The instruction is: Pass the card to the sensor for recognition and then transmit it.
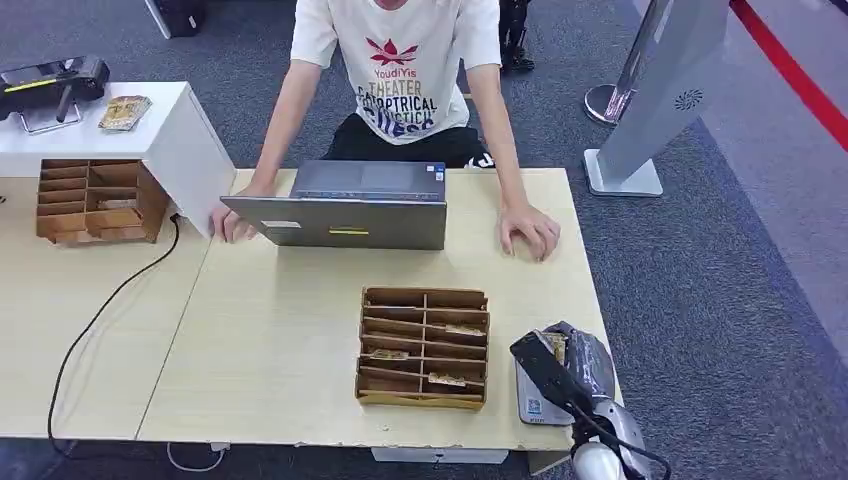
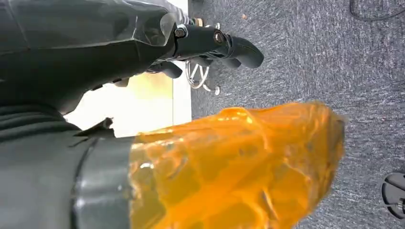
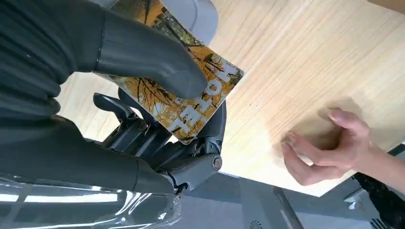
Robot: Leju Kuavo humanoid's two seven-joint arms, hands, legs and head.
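Observation:
My right hand [image 1: 566,372] is at the table's front right corner, pinching a card [image 1: 556,344] between thumb and fingers. In the right wrist view the card [image 3: 191,107] is yellow with an autumn-tree print and white letters. The thumb [image 3: 148,52] presses on its face and the dark fingers [image 3: 157,143] lie under it. The hand holds the card just above a small white sensor [image 1: 533,405] with a QR sticker; its grey body [image 3: 203,16] shows behind the card. My left hand [image 2: 205,119] hangs over the carpet with nothing in it, its orange-wrapped thumb apart from the fingers [image 2: 224,45].
A cardboard card rack [image 1: 425,347] stands left of the sensor. A person sits behind an open laptop [image 1: 340,205], both hands on the table [image 1: 280,330]. A second rack [image 1: 95,200] and a white stand [image 1: 180,140] are at the far left.

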